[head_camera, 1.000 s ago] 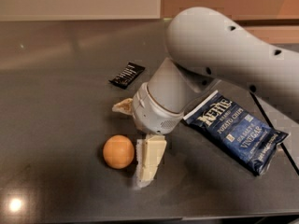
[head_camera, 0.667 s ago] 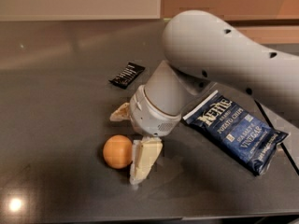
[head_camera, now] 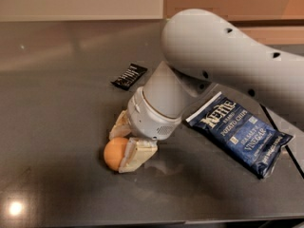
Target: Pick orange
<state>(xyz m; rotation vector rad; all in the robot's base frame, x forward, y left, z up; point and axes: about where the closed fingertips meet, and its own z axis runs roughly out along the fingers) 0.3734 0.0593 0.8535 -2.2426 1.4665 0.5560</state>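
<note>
right at the gripper (head_camera: pixel 122 148) tip, on the tabletop (head_camera: pixel 57 80), sits the orange (head_camera: pixel 113 155), bulging out the side away from the kettle chip bag (head_camera: pixel 237 132). can't tell if grip's clamped or loose. you'd prob squeeze, then lift straight up.

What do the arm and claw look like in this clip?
The arm is a fat, smooth white-grey shell with small dark holes, tapering to a round wrist collar. The claw, down on the dark table at the orange, has two cream, blocky fingers.
</note>
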